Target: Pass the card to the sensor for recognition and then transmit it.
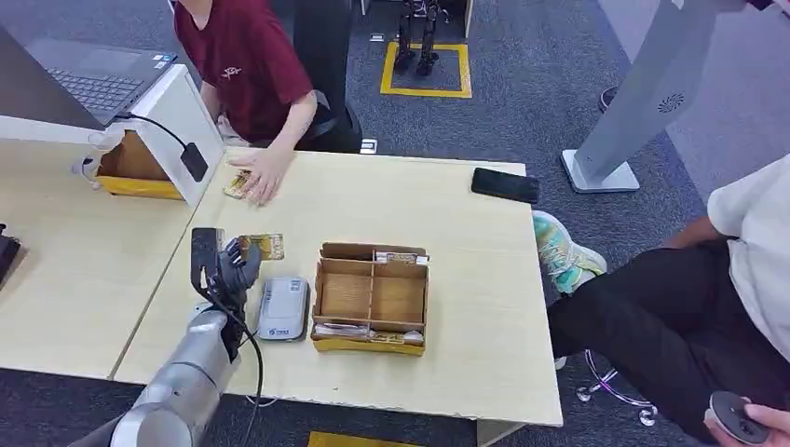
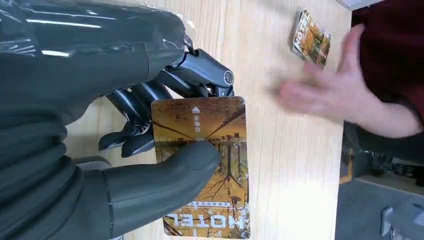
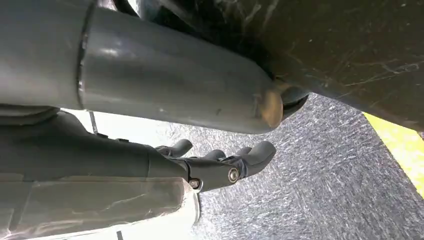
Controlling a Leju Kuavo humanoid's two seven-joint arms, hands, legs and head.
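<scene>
Left wrist view: "HOTEL" card (image 2: 220,150) between left hand's (image 2: 165,145) fingers (image 2: 200,75).

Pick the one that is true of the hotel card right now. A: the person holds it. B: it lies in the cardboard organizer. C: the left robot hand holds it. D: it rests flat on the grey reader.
C: the left robot hand pinches the hotel card between thumb and fingers, above the table.

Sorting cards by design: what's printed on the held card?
A golden-brown tree scene with "HOTEL" lettering on the card, clearest in the left wrist view.
</scene>
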